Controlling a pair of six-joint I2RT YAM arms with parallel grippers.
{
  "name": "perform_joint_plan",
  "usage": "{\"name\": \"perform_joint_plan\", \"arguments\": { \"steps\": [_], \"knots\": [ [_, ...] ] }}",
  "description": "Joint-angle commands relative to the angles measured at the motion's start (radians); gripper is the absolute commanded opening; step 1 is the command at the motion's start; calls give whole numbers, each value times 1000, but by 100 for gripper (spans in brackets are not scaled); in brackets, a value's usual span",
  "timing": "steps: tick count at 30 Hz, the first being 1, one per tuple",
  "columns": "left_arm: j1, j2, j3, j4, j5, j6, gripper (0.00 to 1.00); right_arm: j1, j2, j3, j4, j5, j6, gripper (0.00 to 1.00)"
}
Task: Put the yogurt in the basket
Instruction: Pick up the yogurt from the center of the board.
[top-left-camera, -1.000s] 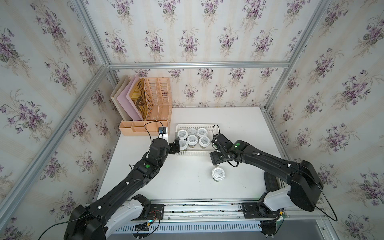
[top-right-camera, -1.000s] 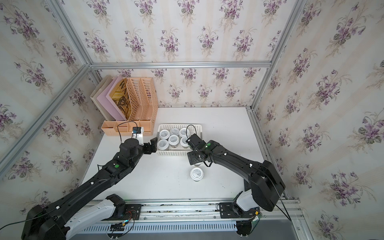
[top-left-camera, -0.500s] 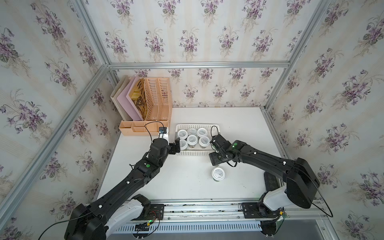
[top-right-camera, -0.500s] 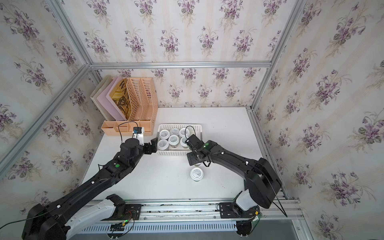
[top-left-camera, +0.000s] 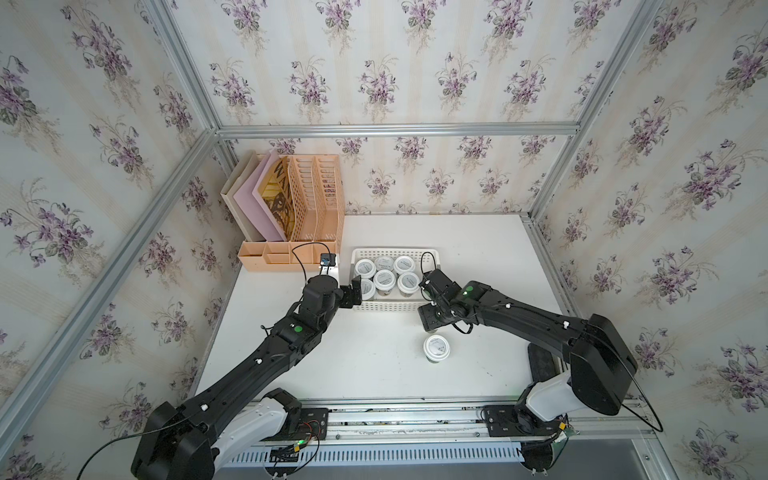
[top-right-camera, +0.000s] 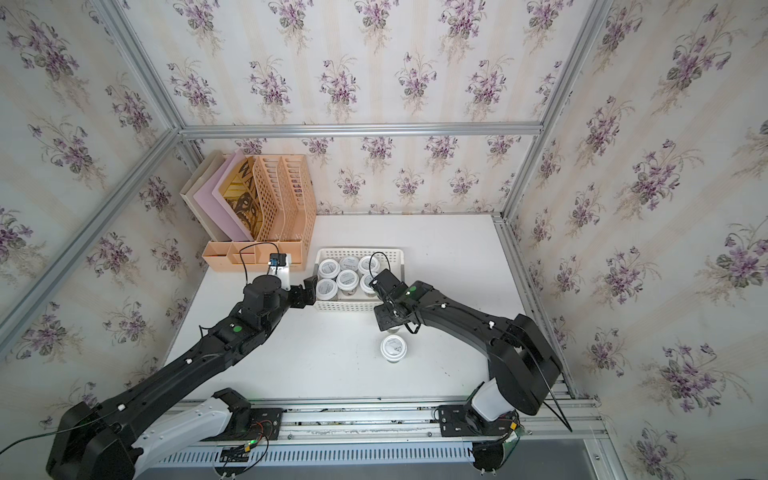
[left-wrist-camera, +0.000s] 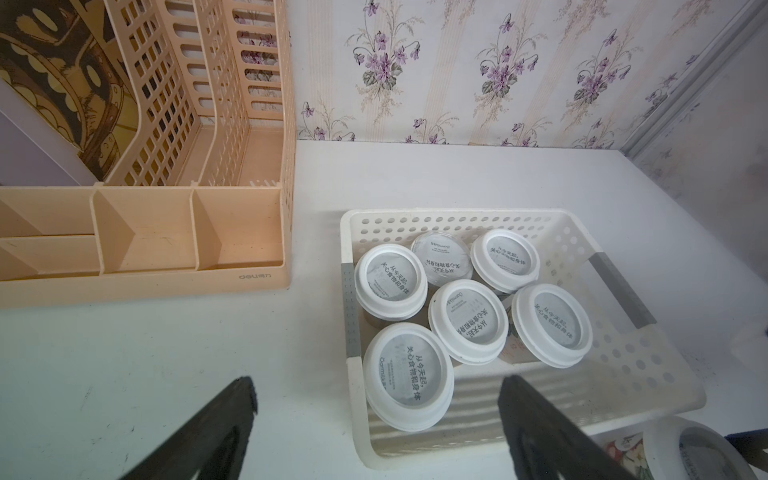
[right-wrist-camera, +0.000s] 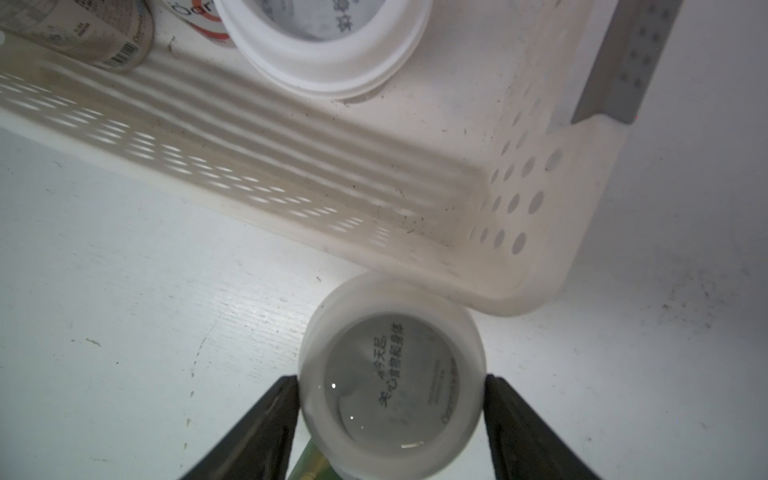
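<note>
The white perforated basket stands mid-table with several white-lidded yogurt cups inside. Another yogurt cup stands on the table just outside the basket's front right corner. My right gripper is closing on its lid, with a finger touching each side. One more yogurt cup stands loose nearer the front. My left gripper hangs open over the basket's left end, above the front left cup.
A peach slatted file organizer with folders fills the back left corner, close to the basket's left end. Patterned walls enclose the table on three sides, and a metal rail runs along the front.
My right gripper's jaws have narrowed until they touch the cup's lid, and the right arm has shifted slightly. The left arm has not moved.
</note>
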Motion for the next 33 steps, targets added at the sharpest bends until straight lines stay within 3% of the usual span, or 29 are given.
{"name": "perform_joint_plan", "arguments": {
  "steps": [1, 12, 33],
  "knots": [
    [0, 1, 9, 26, 3, -6, 95, 2, 6, -1, 13, -1, -12, 72],
    [-1, 2, 9, 25, 3, -6, 96, 35, 3, 3, 58, -70, -23, 66],
    [-1, -2, 4, 23, -12, -1, 95, 127, -14, 120, 66, -189, -25, 66]
  ]
}}
